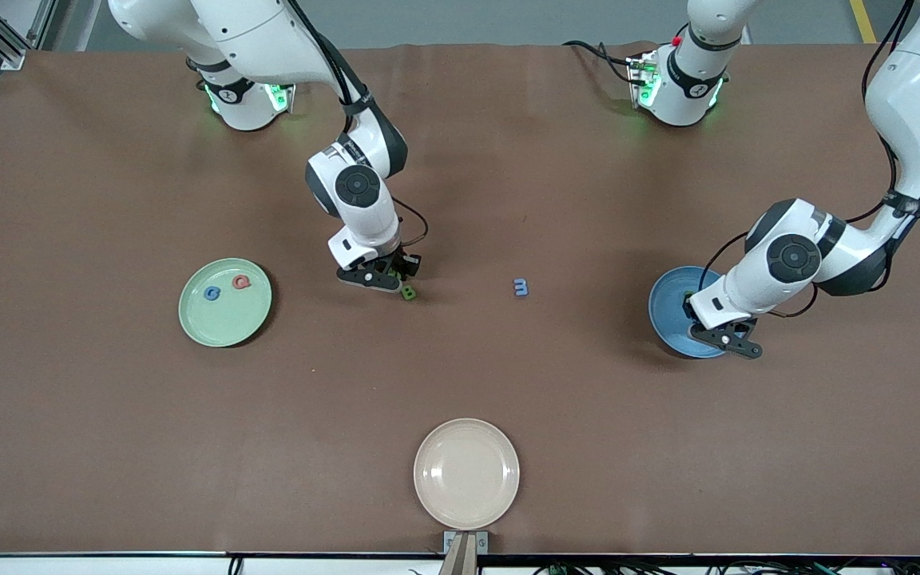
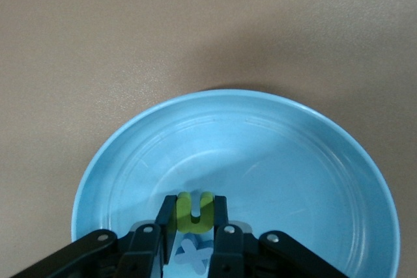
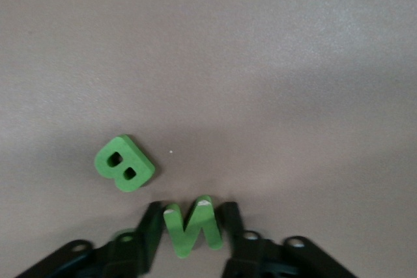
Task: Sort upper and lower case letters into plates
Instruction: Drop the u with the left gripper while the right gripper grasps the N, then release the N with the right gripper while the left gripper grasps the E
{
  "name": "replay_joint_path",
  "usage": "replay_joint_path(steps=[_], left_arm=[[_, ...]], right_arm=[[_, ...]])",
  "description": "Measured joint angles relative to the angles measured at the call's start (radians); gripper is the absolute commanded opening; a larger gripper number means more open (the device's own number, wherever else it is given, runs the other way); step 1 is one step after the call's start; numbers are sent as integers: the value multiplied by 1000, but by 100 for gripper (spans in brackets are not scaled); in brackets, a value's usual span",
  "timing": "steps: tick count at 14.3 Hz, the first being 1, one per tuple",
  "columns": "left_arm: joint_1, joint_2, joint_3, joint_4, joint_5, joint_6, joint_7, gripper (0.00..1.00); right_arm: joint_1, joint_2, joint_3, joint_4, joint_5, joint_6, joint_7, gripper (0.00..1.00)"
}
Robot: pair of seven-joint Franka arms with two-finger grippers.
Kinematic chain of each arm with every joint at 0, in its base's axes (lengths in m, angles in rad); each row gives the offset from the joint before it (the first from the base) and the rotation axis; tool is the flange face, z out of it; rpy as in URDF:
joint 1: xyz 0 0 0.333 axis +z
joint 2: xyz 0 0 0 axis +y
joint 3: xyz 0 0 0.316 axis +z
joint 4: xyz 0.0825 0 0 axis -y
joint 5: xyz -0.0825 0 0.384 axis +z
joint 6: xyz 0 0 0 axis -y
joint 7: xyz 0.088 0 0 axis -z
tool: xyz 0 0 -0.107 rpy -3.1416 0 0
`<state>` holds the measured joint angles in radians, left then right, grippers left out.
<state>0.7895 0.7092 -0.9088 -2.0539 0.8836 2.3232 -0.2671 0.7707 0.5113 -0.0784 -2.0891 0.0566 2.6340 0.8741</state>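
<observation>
A green N is about to be pinched by the right gripper beside the B, likely for the green plate; a yellow-green letter is clamped by the left gripper over the blue plate, ready for dropping.
</observation>
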Motion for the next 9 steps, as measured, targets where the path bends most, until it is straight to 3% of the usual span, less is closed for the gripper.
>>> replay_joint_path(steps=[1,2,3,6,9], left_arm=[[-1,0,0,0,0,0,0,41],[-2,0,0,0,0,0,0,77],[-2,0,0,1,0,0,0,100],[-4,0,-1,6,0,2,-2,100],[-7,0,-36,12,0,-1,-55,100]], right_arm=[[0,-1,-1,0,0,-2,2,3],[0,-1,-1,0,0,-2,2,0],[-1,-1,-3,0,0,-2,2,0],[-37,-2,-23,1,0,-14,-47,0],[-148,-41,-33,17,0,-134,-203,0]])
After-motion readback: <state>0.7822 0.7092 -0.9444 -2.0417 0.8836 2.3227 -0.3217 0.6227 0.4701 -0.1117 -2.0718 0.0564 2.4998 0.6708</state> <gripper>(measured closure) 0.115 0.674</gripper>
